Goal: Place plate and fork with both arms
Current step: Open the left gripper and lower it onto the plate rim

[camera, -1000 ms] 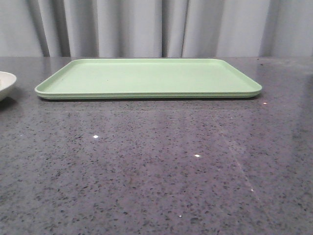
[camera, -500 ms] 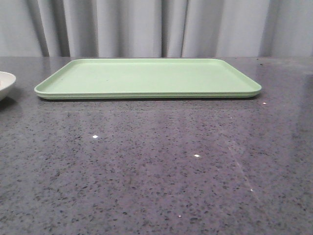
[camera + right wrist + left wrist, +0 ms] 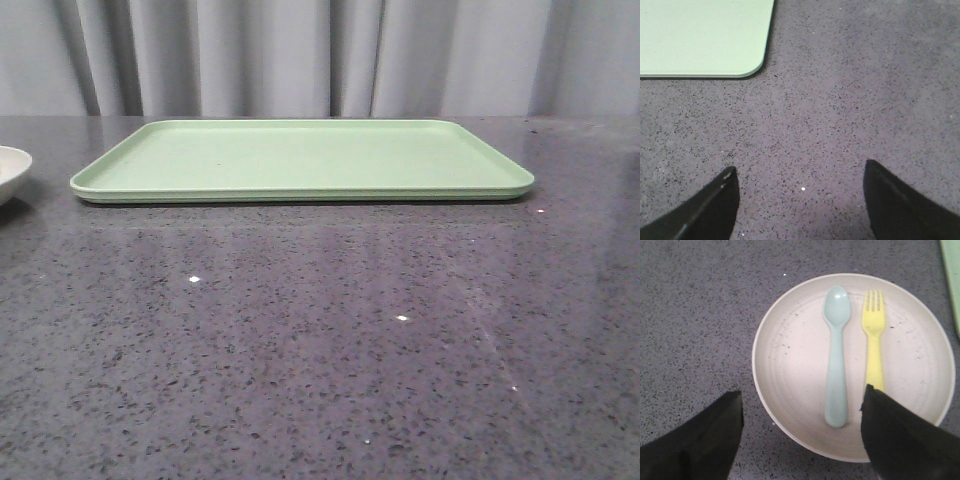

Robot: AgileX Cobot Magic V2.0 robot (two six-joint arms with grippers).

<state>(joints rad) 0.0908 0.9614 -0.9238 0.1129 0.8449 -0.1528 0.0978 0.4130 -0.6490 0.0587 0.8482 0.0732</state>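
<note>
The cream-white plate point(image 3: 790, 355) lies on the grey table under my left gripper point(image 3: 801, 410), which is open above its near rim. The yellow fork point(image 3: 873, 335) lies in the plate beside a light blue spoon point(image 3: 836, 355); one black finger point(image 3: 900, 435) covers the fork's handle end. In the front view only the plate's rim point(image 3: 10, 172) shows at the far left edge. My right gripper point(image 3: 800, 182) is open and empty over bare table, apart from the tray's corner point(image 3: 747, 60). Neither gripper shows in the front view.
A large flat light-green tray point(image 3: 300, 160) lies across the back middle of the speckled grey table. Its edge shows beside the plate in the left wrist view point(image 3: 952, 275). Grey curtains hang behind the table.
</note>
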